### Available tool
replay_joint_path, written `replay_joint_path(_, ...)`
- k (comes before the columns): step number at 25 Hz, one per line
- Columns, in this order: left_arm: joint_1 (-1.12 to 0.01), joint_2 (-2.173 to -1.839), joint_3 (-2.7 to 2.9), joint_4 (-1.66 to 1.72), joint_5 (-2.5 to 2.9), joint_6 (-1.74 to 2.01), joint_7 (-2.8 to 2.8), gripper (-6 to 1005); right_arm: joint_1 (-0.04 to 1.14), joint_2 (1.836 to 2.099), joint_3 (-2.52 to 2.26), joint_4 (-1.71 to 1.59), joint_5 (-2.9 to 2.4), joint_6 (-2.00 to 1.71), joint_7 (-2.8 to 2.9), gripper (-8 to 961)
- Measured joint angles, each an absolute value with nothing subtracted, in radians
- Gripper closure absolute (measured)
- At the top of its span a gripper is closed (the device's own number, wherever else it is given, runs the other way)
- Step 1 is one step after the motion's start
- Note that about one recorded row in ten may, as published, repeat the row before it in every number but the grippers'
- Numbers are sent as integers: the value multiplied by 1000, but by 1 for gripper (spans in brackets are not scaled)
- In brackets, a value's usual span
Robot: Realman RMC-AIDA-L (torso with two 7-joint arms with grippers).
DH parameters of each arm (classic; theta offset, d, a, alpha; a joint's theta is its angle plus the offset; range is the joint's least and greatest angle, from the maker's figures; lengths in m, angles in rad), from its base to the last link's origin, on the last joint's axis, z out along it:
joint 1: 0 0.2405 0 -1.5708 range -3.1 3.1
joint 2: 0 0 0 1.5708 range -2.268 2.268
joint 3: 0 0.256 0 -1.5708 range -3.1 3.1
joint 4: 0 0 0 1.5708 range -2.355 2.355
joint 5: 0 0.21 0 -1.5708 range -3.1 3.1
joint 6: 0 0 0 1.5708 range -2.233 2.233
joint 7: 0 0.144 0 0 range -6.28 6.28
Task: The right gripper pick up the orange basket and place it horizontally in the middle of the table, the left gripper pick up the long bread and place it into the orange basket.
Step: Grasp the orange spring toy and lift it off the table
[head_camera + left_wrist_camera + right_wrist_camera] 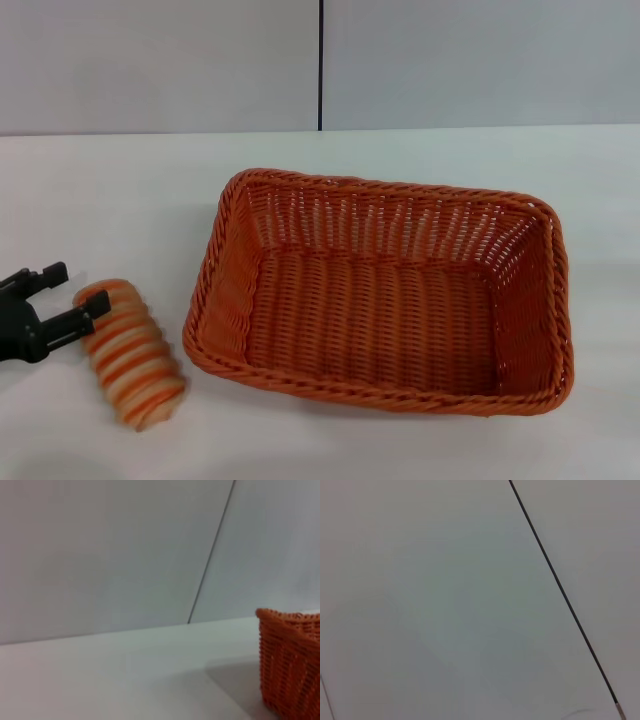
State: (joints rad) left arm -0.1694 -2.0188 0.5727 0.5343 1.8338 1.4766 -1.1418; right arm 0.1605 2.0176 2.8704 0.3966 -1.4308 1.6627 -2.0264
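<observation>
The orange basket [385, 290] stands empty on the white table [120, 190], its long side running left to right near the middle. One corner of the orange basket [292, 665] shows in the left wrist view. The long bread [130, 352], striped tan and orange, lies on the table just left of the basket. My left gripper [76, 290] is at the bread's far left end, open, with one fingertip [92, 310] over that end and the other fingertip [52, 272] apart from it. The right gripper is out of view.
A grey wall with a dark vertical seam [320, 65] rises behind the table. Bare tabletop [125, 680] stretches behind and to the left of the basket. The right wrist view shows only a pale surface crossed by a dark seam [560, 587].
</observation>
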Motion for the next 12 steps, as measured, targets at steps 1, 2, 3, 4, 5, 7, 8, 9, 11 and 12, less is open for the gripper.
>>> replay_joint_path(1,-169,-2019,572,534,1840,1475,-1142,202,160,2018,2870,396,-1431,1662,-2026,469)
replay_joint_path(2,-169,-2020,572,534,1843,1473,-1142,202,160,2019,2870,396,-1432,1661,-2026,469)
replay_joint_path(3,-169,-2021,573,534,1846,1470,-1142,202,160,2019,2870,396,-1432,1661,-2024,469)
replay_joint_path(4,-169,-2021,573,534,1848,1468,-1142,202,160,2019,2870,396,-1432,1661,-2024,470)
replay_joint_path(5,-169,-2022,574,533,1852,1467,-1142,202,160,2020,2870,396,-1432,1660,-2023,470)
replay_joint_path(7,-169,-2024,572,533,1862,1466,-1142,202,160,2020,2869,396,-1433,1660,-2021,470)
replay_joint_path(8,-170,-2025,571,533,1866,1465,-1142,202,160,2021,2865,396,-1433,1660,-2020,470)
replay_joint_path(9,-170,-2025,571,533,1866,1465,-1142,202,160,2021,2865,396,-1433,1660,-2020,470)
replay_joint_path(11,-172,-2029,572,533,1873,1458,-1142,202,160,2020,2854,396,-1434,1660,-2020,470)
replay_joint_path(12,-173,-2032,573,533,1877,1453,-1142,202,160,2020,2848,396,-1435,1660,-2020,470)
